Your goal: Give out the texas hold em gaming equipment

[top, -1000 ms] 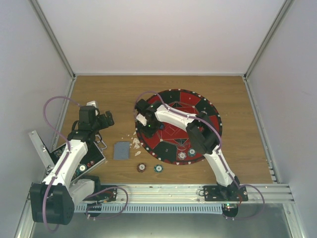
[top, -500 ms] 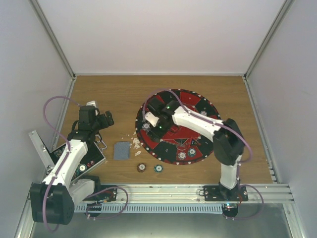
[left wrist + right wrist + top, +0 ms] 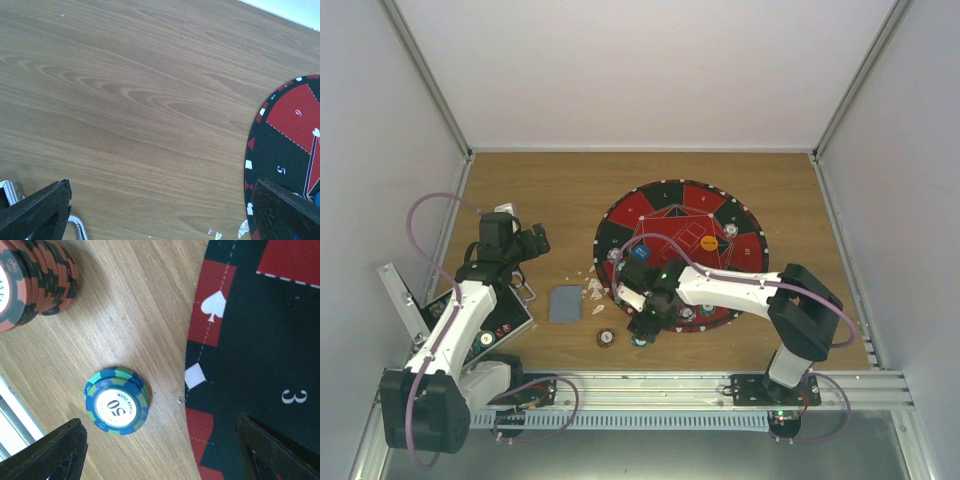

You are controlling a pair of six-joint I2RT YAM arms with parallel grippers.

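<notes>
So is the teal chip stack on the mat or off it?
Off. The teal chip stack sits flat on the bare table, with a clear gap to the edge of the mat.

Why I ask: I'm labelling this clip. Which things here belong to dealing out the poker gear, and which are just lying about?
Job: teal chip stack, red chip stack, card deck, orange disc.
Lying about: round mat, black case, white scraps.
</notes>
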